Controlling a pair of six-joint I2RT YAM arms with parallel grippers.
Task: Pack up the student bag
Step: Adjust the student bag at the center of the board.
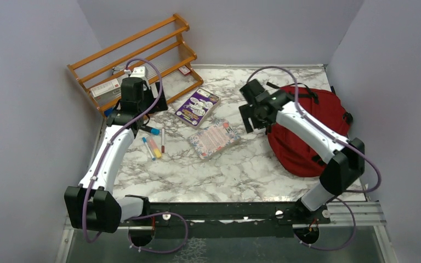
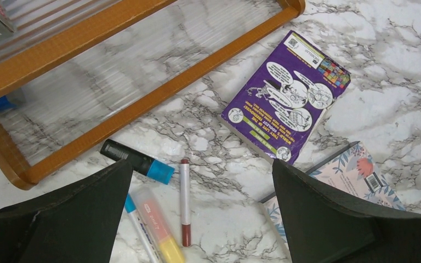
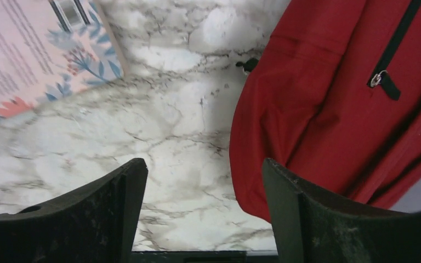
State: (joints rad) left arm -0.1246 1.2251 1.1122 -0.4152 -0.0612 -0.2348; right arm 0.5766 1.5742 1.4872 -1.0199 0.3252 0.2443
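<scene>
The dark red student bag [image 1: 310, 131] lies on the right of the marble table, and its red fabric with a black zipper [image 3: 340, 104] fills the right of the right wrist view. My right gripper [image 1: 250, 116] hovers open at the bag's left edge, its right finger over the fabric, nothing between the jaws. My left gripper [image 1: 142, 104] hangs open above several pens [image 2: 159, 208] near the wooden rack. A purple book [image 1: 197, 106] [image 2: 286, 101] and a floral pink book [image 1: 214, 138] [image 3: 33, 55] lie between the arms.
A wooden rack [image 1: 134, 60] stands at the back left with small boxes on it. A black-and-blue marker [image 2: 137, 160] and a red-tipped pen [image 2: 185, 200] lie by its base. Grey walls enclose the table on three sides.
</scene>
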